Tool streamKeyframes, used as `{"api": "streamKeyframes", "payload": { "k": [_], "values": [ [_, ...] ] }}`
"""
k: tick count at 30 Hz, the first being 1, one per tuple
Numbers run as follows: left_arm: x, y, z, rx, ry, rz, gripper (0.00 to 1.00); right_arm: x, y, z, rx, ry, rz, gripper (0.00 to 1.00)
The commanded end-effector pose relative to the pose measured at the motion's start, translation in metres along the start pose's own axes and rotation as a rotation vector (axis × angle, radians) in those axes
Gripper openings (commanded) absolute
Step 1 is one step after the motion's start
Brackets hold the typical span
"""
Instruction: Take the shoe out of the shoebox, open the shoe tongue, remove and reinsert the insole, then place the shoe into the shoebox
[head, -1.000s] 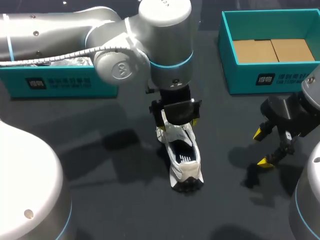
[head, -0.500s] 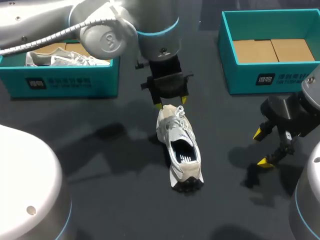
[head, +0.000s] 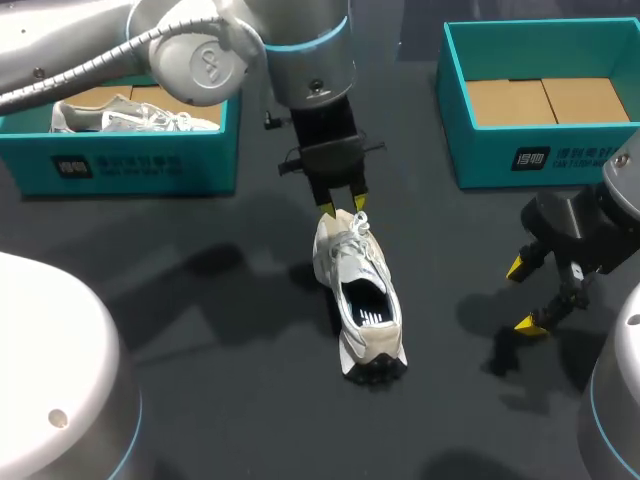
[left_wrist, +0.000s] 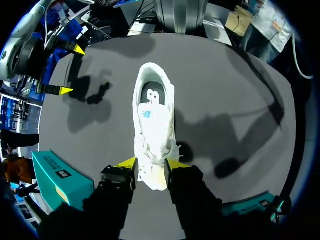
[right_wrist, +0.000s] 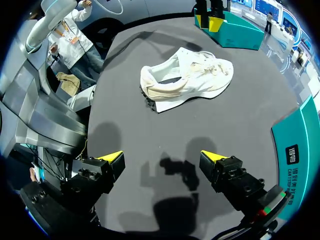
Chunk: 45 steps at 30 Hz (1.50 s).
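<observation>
Dark table (head: 200, 330) is occupied by the white shoe (head: 360, 290), set upright. Above its toe the left gripper (head: 343, 206) is closing; well apart from the shoe, the right gripper (head: 523, 294) is spread, nothing held.

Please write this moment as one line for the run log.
shoe: upright on table | left gripper: closing, above toe | right gripper: open, empty

left shoebox (head: 120, 165): far-left corner of table (head: 200, 340), far wall hidden under left arm (head: 300, 50) | second shoe (head: 130, 120) inside it: partly covered by that arm | right shoebox (head: 540, 150): far-right corner, cut off by picture edge | shoe (head: 358, 290): sole unseen
</observation>
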<state>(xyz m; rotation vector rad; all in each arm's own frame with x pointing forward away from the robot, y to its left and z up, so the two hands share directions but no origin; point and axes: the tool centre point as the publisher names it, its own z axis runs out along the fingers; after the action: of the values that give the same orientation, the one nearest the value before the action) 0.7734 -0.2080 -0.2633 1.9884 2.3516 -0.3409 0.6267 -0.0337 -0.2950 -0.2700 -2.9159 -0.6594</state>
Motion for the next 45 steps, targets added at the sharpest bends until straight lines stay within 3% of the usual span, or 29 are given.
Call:
{"api": "streamKeyframes", "payload": {
  "k": [1, 18, 20, 25, 28, 38, 40, 45],
  "values": [
    [0.003, -0.015, 0.012, -0.004, -0.015, 0.011, 0.27, 0.001, 0.000, 0.001, 0.002, -0.003, 0.000, 1.00],
    [0.006, -0.064, 0.092, 0.109, 0.014, 0.036, 0.21, 0.001, 0.000, 0.001, 0.002, -0.003, 0.000, 1.00],
    [0.006, -0.064, 0.092, 0.111, 0.014, 0.036, 0.22, 0.001, 0.000, 0.001, 0.002, -0.003, 0.000, 1.00],
    [0.003, -0.069, 0.061, 0.067, -0.044, 0.061, 0.23, 0.001, 0.000, 0.001, 0.002, -0.003, 0.000, 1.00],
    [0.001, -0.070, 0.055, 0.049, -0.051, 0.067, 0.24, 0.001, 0.000, 0.001, 0.002, -0.003, 0.000, 1.00],
    [0.003, -0.068, 0.114, 0.080, 0.020, 0.004, 0.23, 0.001, 0.000, 0.001, 0.002, -0.003, 0.000, 1.00],
    [0.005, -0.073, 0.109, 0.085, 0.006, 0.004, 0.25, 0.001, 0.000, 0.001, 0.002, -0.003, 0.000, 1.00],
    [0.013, -0.092, 0.070, 0.069, -0.054, 0.012, 0.37, 0.001, 0.000, 0.001, 0.002, -0.003, 0.000, 1.00]
  ]
}}
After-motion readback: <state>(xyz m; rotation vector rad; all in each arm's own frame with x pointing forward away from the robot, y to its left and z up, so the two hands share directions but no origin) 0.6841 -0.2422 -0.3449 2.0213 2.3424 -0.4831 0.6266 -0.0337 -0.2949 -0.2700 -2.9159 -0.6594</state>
